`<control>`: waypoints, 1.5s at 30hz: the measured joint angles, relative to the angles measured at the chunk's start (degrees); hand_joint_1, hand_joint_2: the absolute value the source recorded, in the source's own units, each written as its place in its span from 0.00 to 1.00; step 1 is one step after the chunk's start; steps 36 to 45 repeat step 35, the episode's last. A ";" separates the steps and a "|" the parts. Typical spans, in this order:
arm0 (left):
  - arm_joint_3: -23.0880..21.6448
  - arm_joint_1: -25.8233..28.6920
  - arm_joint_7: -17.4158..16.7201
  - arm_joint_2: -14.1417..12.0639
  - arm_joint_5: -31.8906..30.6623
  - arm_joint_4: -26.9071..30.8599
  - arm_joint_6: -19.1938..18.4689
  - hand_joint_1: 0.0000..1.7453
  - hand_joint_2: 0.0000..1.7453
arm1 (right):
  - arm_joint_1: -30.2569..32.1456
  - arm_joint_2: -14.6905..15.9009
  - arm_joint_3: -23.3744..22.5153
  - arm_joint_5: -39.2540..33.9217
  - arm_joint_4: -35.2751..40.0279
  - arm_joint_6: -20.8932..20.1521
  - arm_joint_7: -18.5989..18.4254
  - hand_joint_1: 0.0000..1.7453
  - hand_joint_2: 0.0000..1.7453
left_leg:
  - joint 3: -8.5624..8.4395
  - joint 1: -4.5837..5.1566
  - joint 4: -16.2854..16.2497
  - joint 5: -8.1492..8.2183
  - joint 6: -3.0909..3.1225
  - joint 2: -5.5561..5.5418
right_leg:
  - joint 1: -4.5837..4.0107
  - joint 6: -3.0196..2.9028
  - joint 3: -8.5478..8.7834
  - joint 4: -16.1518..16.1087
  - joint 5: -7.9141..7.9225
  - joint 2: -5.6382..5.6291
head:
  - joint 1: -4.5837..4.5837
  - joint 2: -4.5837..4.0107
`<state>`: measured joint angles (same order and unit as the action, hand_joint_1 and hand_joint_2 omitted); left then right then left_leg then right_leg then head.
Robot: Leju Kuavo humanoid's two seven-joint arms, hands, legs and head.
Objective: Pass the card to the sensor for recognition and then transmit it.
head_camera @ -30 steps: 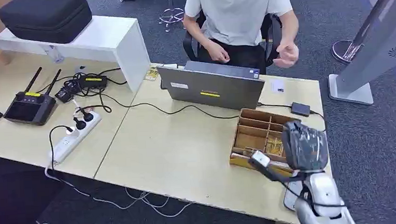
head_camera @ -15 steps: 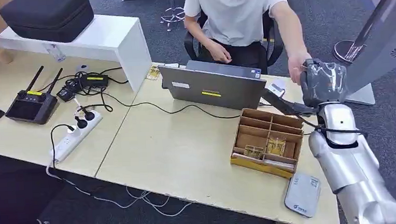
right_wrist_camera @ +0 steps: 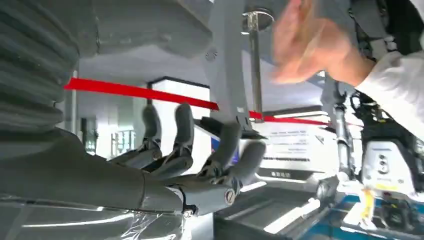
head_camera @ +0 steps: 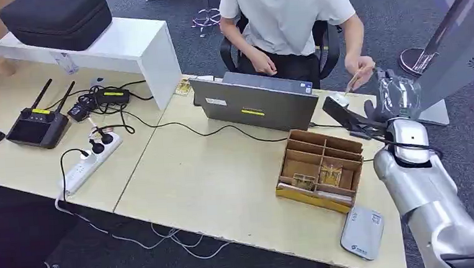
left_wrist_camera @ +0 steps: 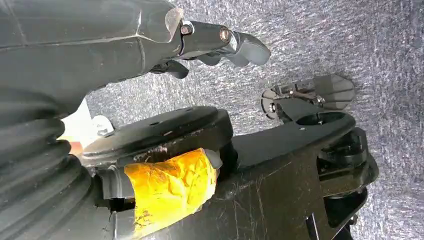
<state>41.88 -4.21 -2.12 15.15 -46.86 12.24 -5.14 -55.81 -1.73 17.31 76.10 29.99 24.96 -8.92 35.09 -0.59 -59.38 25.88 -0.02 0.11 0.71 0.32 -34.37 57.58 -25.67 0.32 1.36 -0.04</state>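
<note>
At the table's far right corner my right hand [head_camera: 387,102] is raised, its dark fingers [head_camera: 340,113] stretched toward the seated person. In the right wrist view this hand [right_wrist_camera: 200,165] has its fingers [right_wrist_camera: 182,131] spread apart with nothing between them. The person's hand [head_camera: 361,71] pinches a thin card [head_camera: 351,83] just above my fingertips; that hand [right_wrist_camera: 310,45] is a blur in the right wrist view. The grey card sensor [head_camera: 362,232] lies flat at the table's front right corner. My left hand [left_wrist_camera: 220,42] hangs over grey carpet, holding nothing.
A wooden compartment box [head_camera: 341,146] stands between the sensor and my right hand. A grey laptop [head_camera: 254,105] sits before the person. A power strip [head_camera: 90,161], cables and a black controller [head_camera: 35,127] lie left. A grey stand [head_camera: 459,46] rises at the right.
My right arm swung up from near the sensor to the far corner carrying the card. The person reached in and took it; my fingers now hold nothing.
</note>
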 joint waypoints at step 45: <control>4.70 0.70 -3.78 -0.04 5.33 0.00 8.96 0.00 1.00 | 50.11 13.87 -48.19 -32.28 -15.80 -2.66 -1.48 0.00 1.00 | -0.24 -0.14 0.01 0.83 0.05 -0.60 | -0.18 0.13 0.54 -0.15 -0.80 0.60 | 0.26 0.00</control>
